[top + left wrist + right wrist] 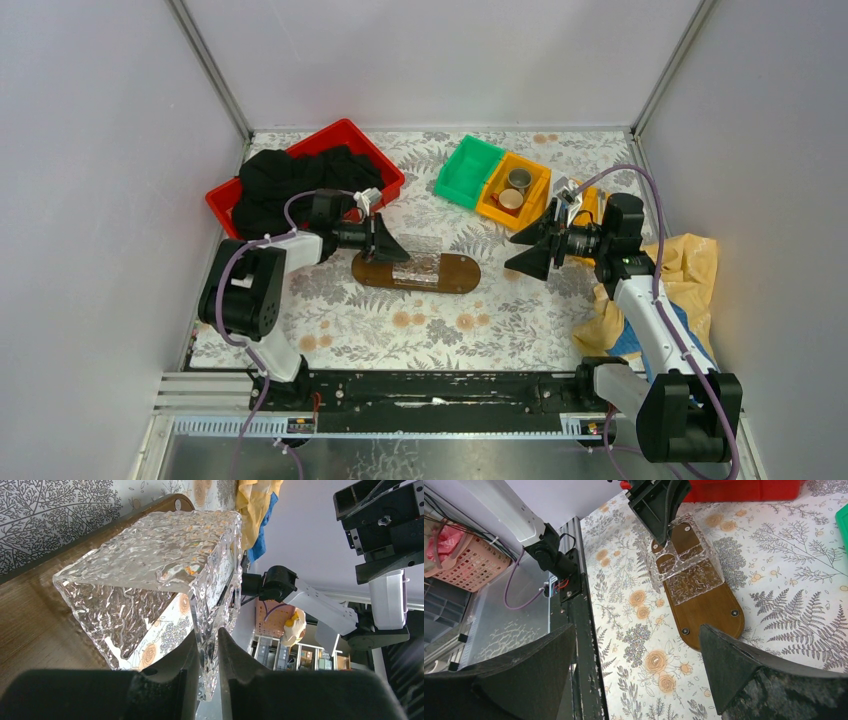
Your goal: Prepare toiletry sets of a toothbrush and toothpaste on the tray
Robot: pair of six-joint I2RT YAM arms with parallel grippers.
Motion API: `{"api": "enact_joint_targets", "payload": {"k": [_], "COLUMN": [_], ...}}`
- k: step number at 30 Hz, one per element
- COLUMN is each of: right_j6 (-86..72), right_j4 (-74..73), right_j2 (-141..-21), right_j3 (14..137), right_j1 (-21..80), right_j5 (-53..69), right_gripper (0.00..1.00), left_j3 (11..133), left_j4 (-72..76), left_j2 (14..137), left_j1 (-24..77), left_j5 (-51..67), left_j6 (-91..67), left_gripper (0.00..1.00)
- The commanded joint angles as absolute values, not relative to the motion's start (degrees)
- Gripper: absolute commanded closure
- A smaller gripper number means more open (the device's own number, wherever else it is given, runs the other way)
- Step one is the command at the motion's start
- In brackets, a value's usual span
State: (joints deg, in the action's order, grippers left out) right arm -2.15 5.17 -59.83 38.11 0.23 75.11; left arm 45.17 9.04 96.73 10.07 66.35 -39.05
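The tray (pixel 462 273) lies on the bench (pixel 440 330) between the two arms, its long side running left to right. A clear, rippled holder (pixel 418 268) stands on its middle, and both ends are bare wood. From the right wrist the holder shows a partition across it. The rippled walls blur whatever may be inside.

The left claw (pixel 209 645) reaches the holder's left end. Its fingers (pixel 185 655) stand one on each side of a wall with very little room to spare, and whether they press on it I cannot tell. From above, the claw covers that end of the tray.

The right claw (pixel 636 630) hangs above the bench to the right of the tray, well apart from it. Its jaws are spread wide and nothing is between them.

At the back left, a heap of black cloth (pixel 290 185) fills a red crate (pixel 345 130) and hides its contents. Behind the right claw, a green bin (pixel 465 175) sits beside a yellow bin (pixel 535 170). The yellow bin holds two small round things (pixel 515 190), too small to name, and the right arm covers part of it. A yellow cloth (pixel 690 265) lies bunched at the right edge over something blue, mostly hidden.
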Motion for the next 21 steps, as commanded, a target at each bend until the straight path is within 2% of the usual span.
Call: {"api": "enact_joint_targets", "payload": {"k": [1, 11, 15, 21], "right_j6": [-1.0, -1.0, -1.0, -0.9], "right_j4": [5.9, 5.8, 5.8, 5.7], "right_j2": [-58.6, -58.6, -58.6, -58.6], "right_j3": [40.6, 40.6, 40.6, 40.6], "right_j1": [0.0, 0.0, 0.0, 0.0], "right_j5": [76.6, 76.7, 76.7, 76.7], "right_gripper": [0.0, 0.01, 0.01, 0.0], "left_j3": [44.3, 44.0, 44.8, 45.2], "left_j4": [8.3, 6.5, 3.6, 2.2], "left_j2": [94.5, 94.4, 94.3, 93.6], "left_j1": [9.5, 9.1, 9.0, 8.5], "left_j5": [65.1, 65.4, 64.6, 63.7], "left_j6": [-37.7, -36.6, -34.8, -34.0], "left_gripper": [0.75, 0.74, 0.63, 0.62]}}
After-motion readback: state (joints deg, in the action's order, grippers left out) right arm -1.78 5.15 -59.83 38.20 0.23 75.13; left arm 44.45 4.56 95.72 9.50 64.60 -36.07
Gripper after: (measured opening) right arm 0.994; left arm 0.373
